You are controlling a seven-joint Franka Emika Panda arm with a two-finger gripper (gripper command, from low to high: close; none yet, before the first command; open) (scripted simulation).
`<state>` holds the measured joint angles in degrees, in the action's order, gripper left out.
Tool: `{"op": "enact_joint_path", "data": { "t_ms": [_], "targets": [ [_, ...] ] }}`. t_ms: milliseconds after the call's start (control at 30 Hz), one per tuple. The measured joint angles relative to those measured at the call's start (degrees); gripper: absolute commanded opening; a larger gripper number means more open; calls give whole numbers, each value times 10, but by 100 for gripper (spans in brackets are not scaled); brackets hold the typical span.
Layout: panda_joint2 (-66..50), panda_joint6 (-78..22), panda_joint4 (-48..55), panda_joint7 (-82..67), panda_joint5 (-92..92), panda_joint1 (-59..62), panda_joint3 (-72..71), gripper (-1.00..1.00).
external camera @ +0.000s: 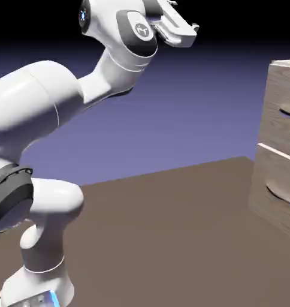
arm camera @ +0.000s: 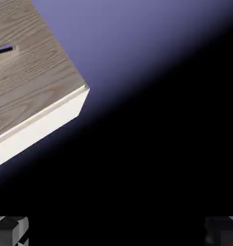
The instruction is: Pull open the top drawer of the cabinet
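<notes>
Wood-grain top drawer [external camera: 283, 111], seemingly shut

The cabinet [external camera: 279, 144] is set on the table [external camera: 171, 240] at the exterior view's right; the gripper [external camera: 182, 27] is raised well apart, seemingly above cabinet height.

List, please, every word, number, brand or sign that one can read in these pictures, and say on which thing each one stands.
No readable text in either view.
Round grey cap on the arm: a small light mark, too blurred to read.
Arm's base: small blue lights, no letters.
Cabinet: plain wood grain and handles, no label.
Gripper: no writing.
</notes>
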<state>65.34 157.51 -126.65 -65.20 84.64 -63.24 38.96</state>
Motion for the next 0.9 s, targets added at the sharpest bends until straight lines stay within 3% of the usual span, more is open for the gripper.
{"op": "enact_joint_path", "data": {
  "t_ms": [900],
  "targets": [
    [204,-103,215,-673,529,-391,243,0]
  ]
}}
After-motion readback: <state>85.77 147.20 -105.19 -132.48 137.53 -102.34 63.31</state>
